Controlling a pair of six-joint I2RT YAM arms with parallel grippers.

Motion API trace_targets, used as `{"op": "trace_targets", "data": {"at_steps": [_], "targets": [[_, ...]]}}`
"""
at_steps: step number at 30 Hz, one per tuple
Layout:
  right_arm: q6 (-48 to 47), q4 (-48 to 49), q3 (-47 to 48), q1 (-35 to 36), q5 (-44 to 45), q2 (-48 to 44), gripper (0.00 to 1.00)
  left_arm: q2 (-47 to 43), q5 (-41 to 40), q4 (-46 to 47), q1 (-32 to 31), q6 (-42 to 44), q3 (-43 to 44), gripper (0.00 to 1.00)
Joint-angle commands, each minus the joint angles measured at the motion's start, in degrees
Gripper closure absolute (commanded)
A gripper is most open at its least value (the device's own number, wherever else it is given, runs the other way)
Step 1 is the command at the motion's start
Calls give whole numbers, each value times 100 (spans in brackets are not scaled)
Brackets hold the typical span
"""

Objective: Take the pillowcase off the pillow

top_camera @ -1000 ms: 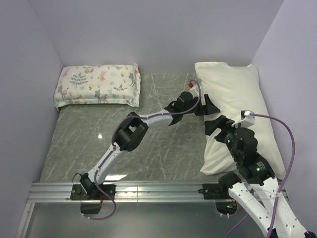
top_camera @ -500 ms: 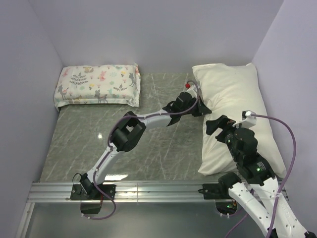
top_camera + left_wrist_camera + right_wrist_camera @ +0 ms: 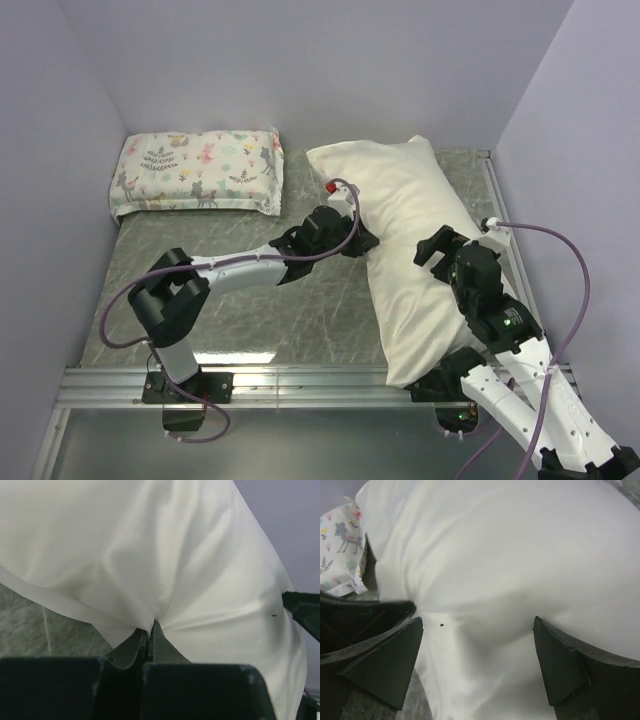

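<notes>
I am looking down on a grey-green marbled tabletop (image 3: 250, 300) boxed in by plain pale lavender walls (image 3: 300, 70) at 9, 12 and 3 o'clock. A silver metal rail (image 3: 300, 385) runs along the table's edge at 6 o'clock, where both arm bases are bolted.

At 10 o'clock a small printed pillow (image 3: 197, 172) lies flat against the back wall, patterned with deer and leafy sprigs in soft colours.

The pillowcase (image 3: 420, 250), cream and faintly shiny, lies as one long plump shape from about 12 o'clock down to 5 o'clock. Its far end is near the back wall and its near end reaches the rail. The pillow fills it from inside, and I cannot see the pillow's own surface.

The left gripper (image 3: 358, 240) reaches across from 7 o'clock to the pillowcase's 9 o'clock side. In the left wrist view its fingers (image 3: 140, 642) are pressed together on a fold of the cream fabric, which puckers into creases where they bite.

The right gripper (image 3: 435, 248) sits over the pillowcase's 3 o'clock side. In the right wrist view its fingers (image 3: 385, 655) are spread wide with cream fabric filling the gap between them. I cannot tell whether they touch it. A tiny dark speck (image 3: 442, 625) marks the cloth there.

Purple cables (image 3: 560, 260) loop off both arms.
</notes>
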Motion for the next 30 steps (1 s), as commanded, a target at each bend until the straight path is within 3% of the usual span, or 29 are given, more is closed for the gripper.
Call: {"op": "trace_targets", "data": {"at_steps": [1, 7, 17, 24, 30], "targets": [[34, 265, 148, 3, 247, 170, 2, -753, -470, 460, -258, 645, -142, 100], [-142, 388, 429, -41, 221, 547, 2, -1561, -893, 29, -698, 1348, 261, 100], [-511, 494, 1194, -67, -394, 1189, 4, -1949, -1394, -815, -1620, 2281, 1457, 100], [-827, 678, 1616, -67, -1246, 1611, 7, -1985, -2089, -1122, -2438, 3028, 2072, 100], [-1029, 1011, 1590, -58, -2537, 1936, 10, -1975, -2808, -1211, -2562, 2740, 1969, 100]]}}
